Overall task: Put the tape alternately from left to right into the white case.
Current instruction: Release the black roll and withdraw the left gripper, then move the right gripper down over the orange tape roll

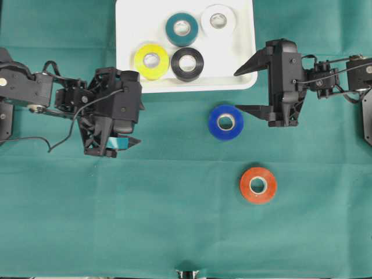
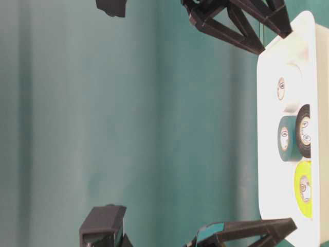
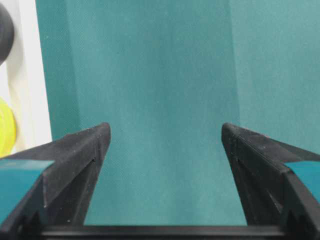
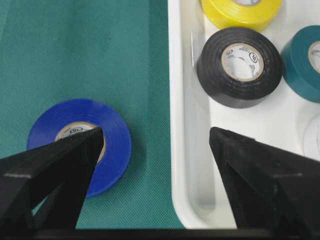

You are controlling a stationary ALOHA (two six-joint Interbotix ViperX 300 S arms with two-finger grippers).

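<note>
Black fingers of the left gripper (image 1: 125,125) and right gripper (image 1: 249,88) are being held wide apart, empty. Four tape rolls are lying in the white case (image 1: 244,58); blue tape (image 1: 225,122) and orange-red tape (image 1: 258,185) are resting on the green tabletop (image 1: 145,215).

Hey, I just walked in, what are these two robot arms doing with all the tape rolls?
They are moving rolls of tape into the white case. The yellow roll, teal roll, white roll and black roll already lie in it. The blue roll and orange-red roll are on the green cloth. Both grippers are open and empty: the right gripper hovers beside the blue roll, the left gripper over bare cloth.
</note>
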